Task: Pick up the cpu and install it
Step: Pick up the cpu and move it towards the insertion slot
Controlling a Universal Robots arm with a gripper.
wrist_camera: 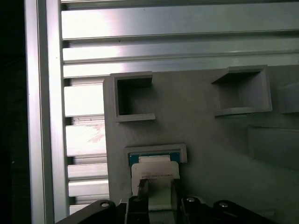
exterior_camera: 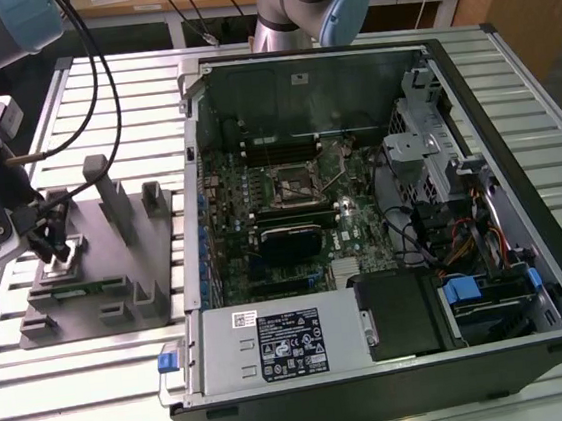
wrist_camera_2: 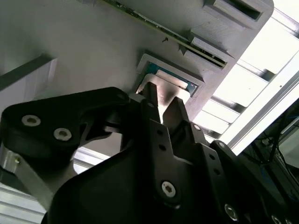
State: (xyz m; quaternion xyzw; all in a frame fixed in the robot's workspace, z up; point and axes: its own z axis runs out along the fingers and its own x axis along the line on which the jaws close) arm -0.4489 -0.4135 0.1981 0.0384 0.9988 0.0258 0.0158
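I judge this the pick-up step: the gripper hangs over the grey fixture at the exterior view's left. Its fingers are released, slightly apart, just above the cpu lying flat in its recess. The grasp calls for square alignment on this small chip with its pale silver top and darker blue-green rim.
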